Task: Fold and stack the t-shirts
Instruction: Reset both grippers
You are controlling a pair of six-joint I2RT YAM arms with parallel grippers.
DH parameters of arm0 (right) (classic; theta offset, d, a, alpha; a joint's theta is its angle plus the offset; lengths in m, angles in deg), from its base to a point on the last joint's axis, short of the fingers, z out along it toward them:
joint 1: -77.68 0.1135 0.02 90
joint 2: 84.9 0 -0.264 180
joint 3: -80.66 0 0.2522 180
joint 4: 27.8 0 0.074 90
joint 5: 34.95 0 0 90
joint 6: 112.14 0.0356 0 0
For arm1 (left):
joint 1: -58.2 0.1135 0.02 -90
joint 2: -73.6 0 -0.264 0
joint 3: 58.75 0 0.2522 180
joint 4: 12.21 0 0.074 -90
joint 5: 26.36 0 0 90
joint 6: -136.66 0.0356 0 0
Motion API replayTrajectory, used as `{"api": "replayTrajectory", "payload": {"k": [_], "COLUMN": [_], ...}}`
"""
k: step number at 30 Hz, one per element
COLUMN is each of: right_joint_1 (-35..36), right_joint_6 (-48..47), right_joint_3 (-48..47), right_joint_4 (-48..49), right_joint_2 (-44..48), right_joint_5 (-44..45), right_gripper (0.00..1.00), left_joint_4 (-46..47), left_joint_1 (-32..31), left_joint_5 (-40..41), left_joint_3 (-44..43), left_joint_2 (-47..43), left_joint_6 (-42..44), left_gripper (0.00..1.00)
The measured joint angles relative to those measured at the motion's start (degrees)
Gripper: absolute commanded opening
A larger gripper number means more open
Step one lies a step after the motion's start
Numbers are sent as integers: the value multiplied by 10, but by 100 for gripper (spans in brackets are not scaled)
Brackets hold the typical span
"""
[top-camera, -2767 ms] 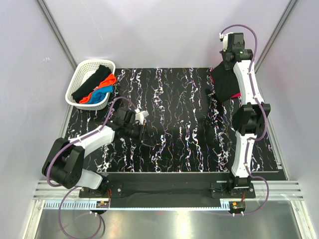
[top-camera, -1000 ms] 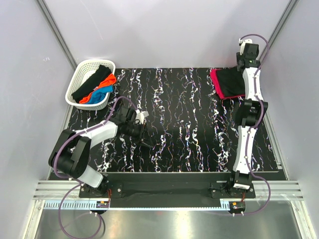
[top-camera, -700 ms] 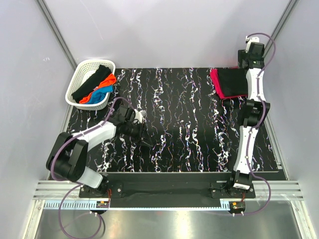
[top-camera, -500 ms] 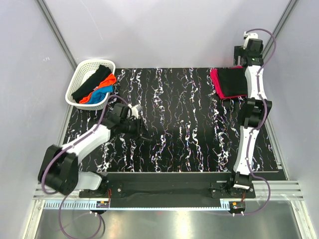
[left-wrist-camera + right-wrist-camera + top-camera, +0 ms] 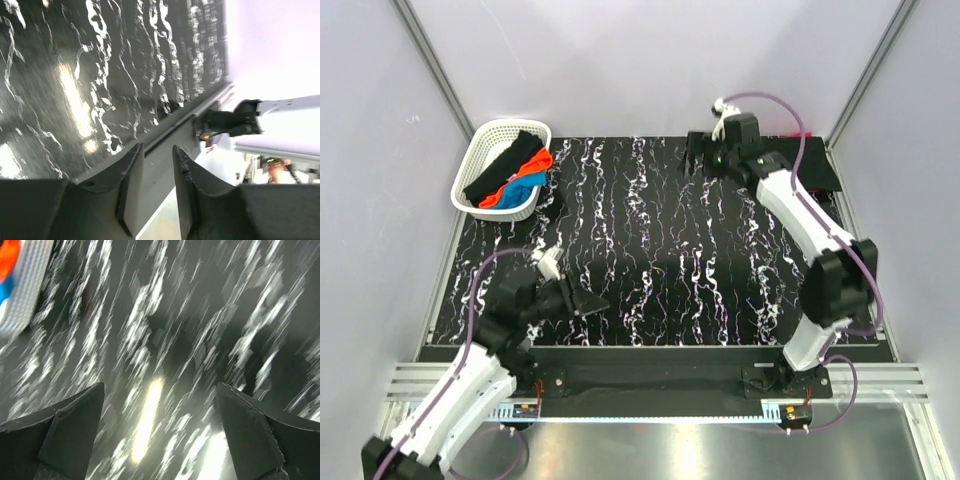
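black t-shirt [image 5: 508, 161] in basket [image 5: 471, 166], lying diagonally

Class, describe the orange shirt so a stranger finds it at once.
At the marbled table's far left corner stands a white lattice basket. Inside, the orange shirt lies beside a black shirt and a blue shirt, the only orange thing.

You are working in a robotics lab test cell: plain pale walls [image 5: 620, 60] on aluminium frame posts [image 5: 425, 55] box in a black marbled desk [image 5: 660, 290], with a cabled left arm [image 5: 470, 390] and right arm [image 5: 800, 215] bolted to a metal rail [image 5: 880, 380] at 6 o'clock.
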Motion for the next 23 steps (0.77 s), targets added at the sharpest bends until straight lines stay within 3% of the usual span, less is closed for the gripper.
{"api": "replayTrajectory", "payload": {"k": [4, 8, 14, 18, 23], "right_joint_1": [2, -8, -9, -9, -9], "right_joint_6": [122, 229, 342, 387, 448], "right_joint_3": [180, 363, 590, 678, 775], "right_joint_4": [13, 23, 17, 26, 60], "right_joint_2": [120, 231, 427, 531, 645], "right_joint_5": [-52, -75, -106, -127, -166], "right_gripper": [100, 100, 100, 100, 100], "left_joint_4": [-11, -10, 21, 69, 253], "left_joint_1": [-1, -1, -1, -1, -1], "left_joint_5": [4, 7, 6, 0, -10], "left_joint_3": [83, 132, 151, 164, 178], "left_joint_2": [-185, -302, -309, -309, -309], "left_joint_6": [-85, -157, -224, -262, -361], "left_gripper": [40, 45, 54, 56, 62]}}
